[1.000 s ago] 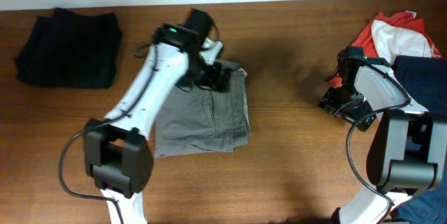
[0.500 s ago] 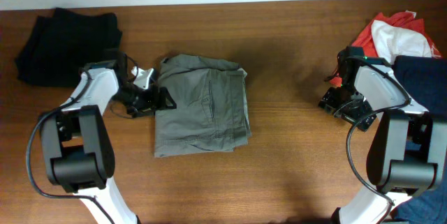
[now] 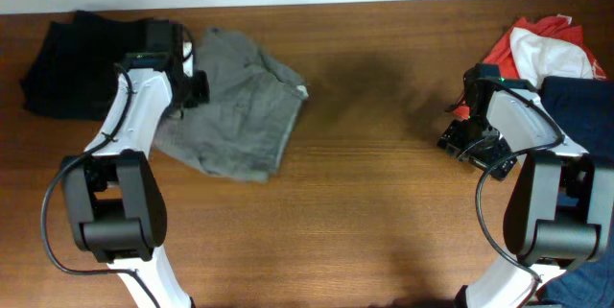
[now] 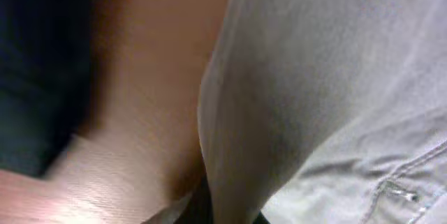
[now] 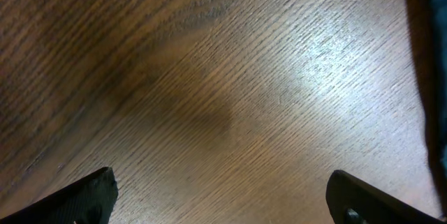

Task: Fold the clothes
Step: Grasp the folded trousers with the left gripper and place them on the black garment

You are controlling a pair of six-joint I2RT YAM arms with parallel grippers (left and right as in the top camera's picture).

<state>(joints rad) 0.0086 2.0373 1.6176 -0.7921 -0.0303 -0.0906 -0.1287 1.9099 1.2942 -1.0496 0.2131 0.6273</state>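
The grey-olive shorts (image 3: 235, 111) lie folded and skewed at the table's back left, their left edge next to a folded black garment (image 3: 86, 63). My left gripper (image 3: 190, 82) is shut on the shorts' upper left edge. In the left wrist view a fold of the grey fabric (image 4: 314, 77) runs down into the closed jaws of that gripper (image 4: 225, 213), with the black garment (image 4: 38, 63) blurred at the left. My right gripper (image 3: 470, 140) hovers open over bare wood (image 5: 223, 77) at the right, its dark fingertips (image 5: 91, 195) wide apart with nothing between them.
At the far right edge sits a pile of red-and-white cloth (image 3: 537, 44) with a navy piece (image 3: 580, 106) in front of it, close behind the right arm. Brown wooden tabletop (image 3: 384, 202) spans the middle and front.
My left gripper swung from the shorts' top to their left edge, shut on it and dragged the shorts up and left toward the black garment, turning them askew. The right arm stayed still.
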